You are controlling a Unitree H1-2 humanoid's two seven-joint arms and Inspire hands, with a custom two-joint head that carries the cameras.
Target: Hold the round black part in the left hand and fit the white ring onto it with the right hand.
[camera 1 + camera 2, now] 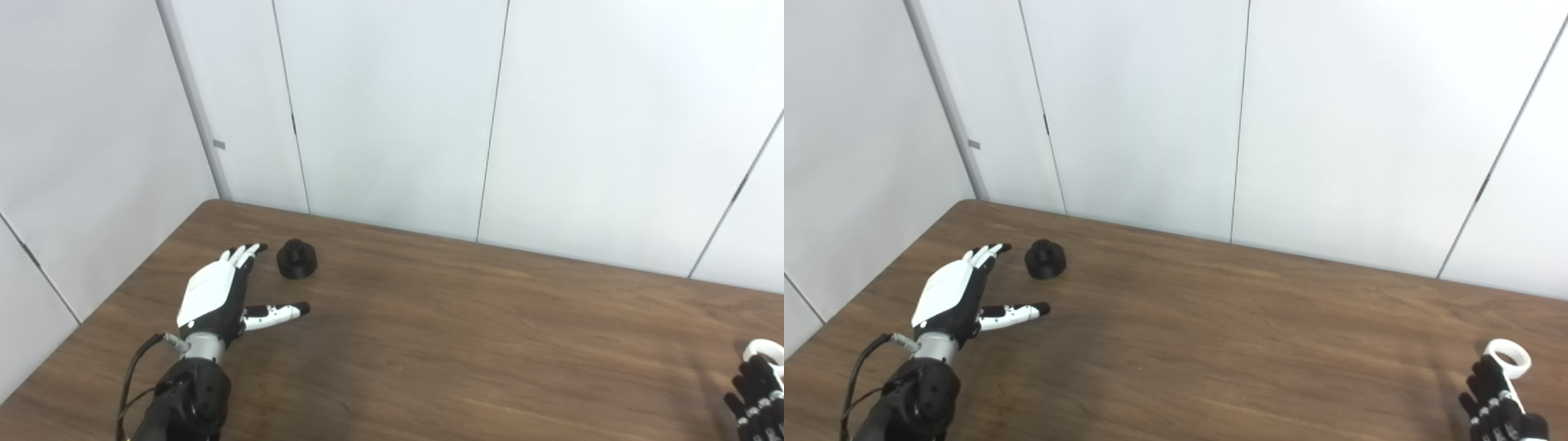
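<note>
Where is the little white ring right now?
The white ring lies on the table at the far right, just beyond the right hand fingertips.

Brown wood-grain table (465, 343), matte top, far-left corner rounded. White panelled wall (392, 110) behind and at left, thin dark vertical seams. Pale corner post (195, 104) with a small grey tag (218, 144).

Left robot hand (952, 294) spread flat; right robot hand (1497, 398) seemingly curled.

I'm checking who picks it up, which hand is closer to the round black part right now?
Left. The left hand lies open just beside the round black part, not touching; the right hand is far across the table by the white ring.
</note>
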